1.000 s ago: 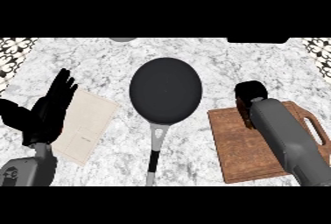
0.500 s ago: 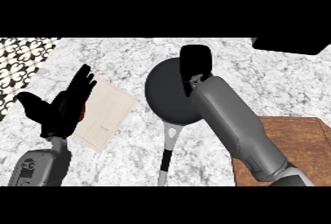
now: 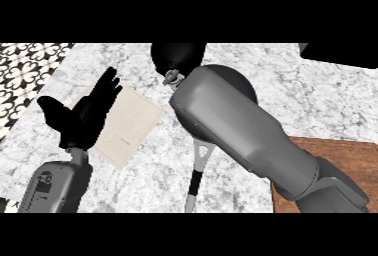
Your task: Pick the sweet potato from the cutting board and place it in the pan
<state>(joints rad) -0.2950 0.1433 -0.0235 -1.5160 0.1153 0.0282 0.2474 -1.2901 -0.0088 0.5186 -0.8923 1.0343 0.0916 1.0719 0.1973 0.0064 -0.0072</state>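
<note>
Sweet potato hidden, right forearm over the pan

Sweet potato cannot be made out anywhere; if it is carried, the right hand [image 3: 177, 55] hides it. That hand shows as a dark curled mass near the top of the counter, and whether it grasps anything cannot be told. Its grey forearm [image 3: 244, 130] runs diagonally over the pan [image 3: 247, 87], covering most of the dark dish; the pan's handle [image 3: 196, 177] sticks out below the arm. The cutting board [image 3: 347, 160] lies at lower right, partly under the arm. Well to the left, the left hand [image 3: 81, 117] rests released, fingers straight, over a pale cloth [image 3: 133, 127] on the marble counter [image 3: 317, 100].
</note>
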